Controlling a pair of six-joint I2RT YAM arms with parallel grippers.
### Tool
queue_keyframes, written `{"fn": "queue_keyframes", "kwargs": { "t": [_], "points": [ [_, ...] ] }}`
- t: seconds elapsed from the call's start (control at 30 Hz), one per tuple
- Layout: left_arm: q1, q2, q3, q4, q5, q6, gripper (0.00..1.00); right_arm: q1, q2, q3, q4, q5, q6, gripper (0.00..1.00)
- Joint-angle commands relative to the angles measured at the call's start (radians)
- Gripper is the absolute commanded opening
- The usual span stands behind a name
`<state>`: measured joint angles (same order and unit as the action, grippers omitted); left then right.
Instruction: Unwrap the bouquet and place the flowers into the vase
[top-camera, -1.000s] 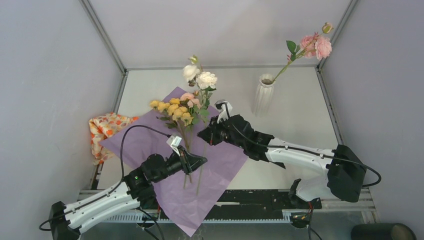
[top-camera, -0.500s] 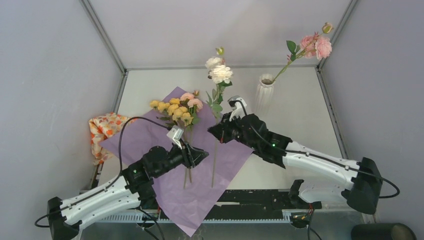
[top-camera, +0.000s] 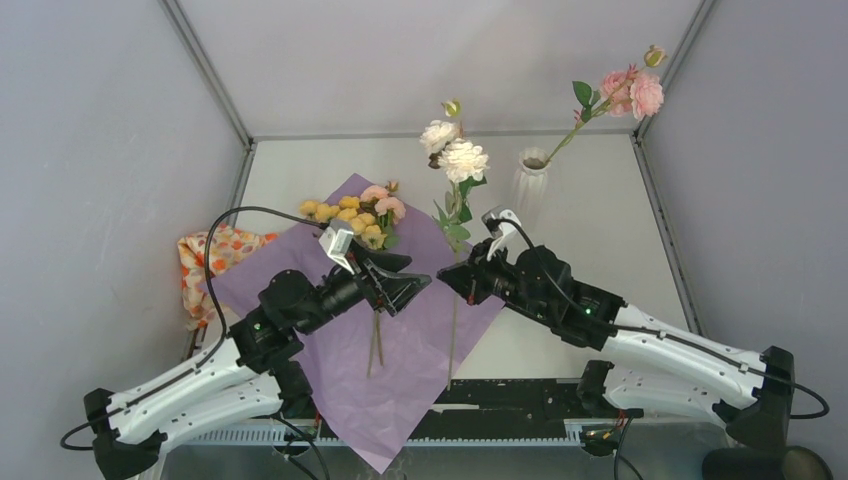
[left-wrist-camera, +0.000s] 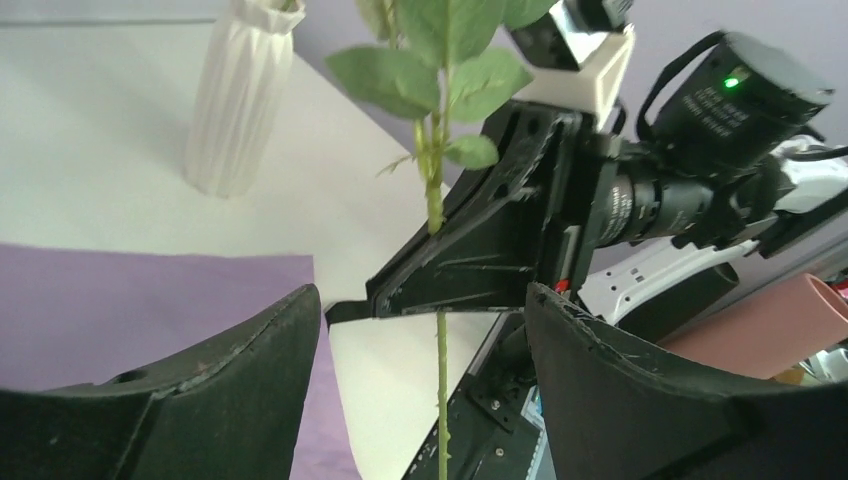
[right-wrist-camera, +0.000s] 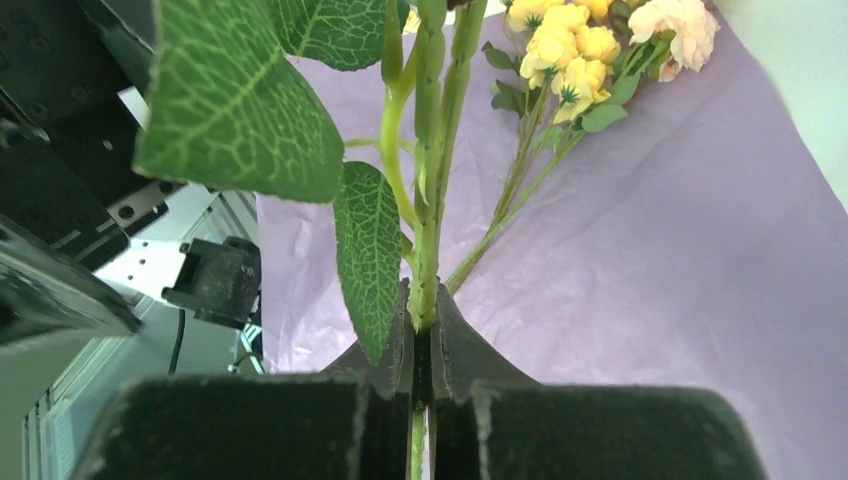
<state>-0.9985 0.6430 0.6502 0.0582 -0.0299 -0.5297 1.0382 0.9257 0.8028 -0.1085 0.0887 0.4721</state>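
Note:
The bouquet lies unwrapped: flat lilac paper (top-camera: 300, 285) with yellow and pink flowers (top-camera: 352, 220) on it. My right gripper (top-camera: 450, 281) is shut on the stem of a cream-white rose (top-camera: 455, 152), holding it upright above the paper's right edge. In the right wrist view the jaws (right-wrist-camera: 423, 325) pinch the green stem (right-wrist-camera: 430, 200) below its leaves. My left gripper (top-camera: 414, 287) is open just left of that stem. In its own view the stem (left-wrist-camera: 441, 400) hangs free between the wide fingers (left-wrist-camera: 422, 296). The white ribbed vase (top-camera: 529, 188) at the back holds a pink rose (top-camera: 630, 92).
An orange floral cloth (top-camera: 208, 262) is bunched against the left wall. Grey walls close in the table on three sides. The two grippers are nearly touching over the paper. A black rail (top-camera: 510, 395) runs along the near edge.
My left gripper has opened, let go of the stem and moved up. My right gripper has carried the cream-white rose to the right, toward the vase.

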Motion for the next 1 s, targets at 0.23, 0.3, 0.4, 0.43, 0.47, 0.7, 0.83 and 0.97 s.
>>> {"fn": "queue_keyframes", "kwargs": {
  "t": [0.23,0.3,0.4,0.43,0.47,0.7,0.83,0.97],
  "points": [
    [0.038,0.044,0.069,0.149,0.124,0.086,0.80,0.097,-0.077,-0.072,0.046,0.017,-0.010,0.00],
    [0.054,0.052,0.071,0.169,0.154,0.085,0.80,0.126,-0.078,-0.080,0.054,0.022,-0.009,0.00],
    [0.074,0.063,0.078,0.190,0.179,0.086,0.80,0.171,-0.077,-0.090,0.063,0.044,-0.013,0.00],
    [0.080,0.069,0.080,0.193,0.184,0.087,0.80,0.183,-0.077,-0.093,0.066,0.050,-0.015,0.00],
    [0.088,0.072,0.081,0.197,0.186,0.085,0.80,0.193,-0.077,-0.095,0.070,0.051,-0.017,0.00],
    [0.122,0.086,0.080,0.229,0.213,0.062,0.80,0.246,-0.050,-0.099,0.089,0.044,-0.031,0.00],
    [0.125,0.101,0.086,0.232,0.228,0.057,0.80,0.261,-0.030,-0.099,0.098,0.020,-0.040,0.00],
    [0.127,0.112,0.090,0.240,0.234,0.053,0.79,0.269,-0.019,-0.099,0.140,-0.004,-0.047,0.00]
  ]
}}
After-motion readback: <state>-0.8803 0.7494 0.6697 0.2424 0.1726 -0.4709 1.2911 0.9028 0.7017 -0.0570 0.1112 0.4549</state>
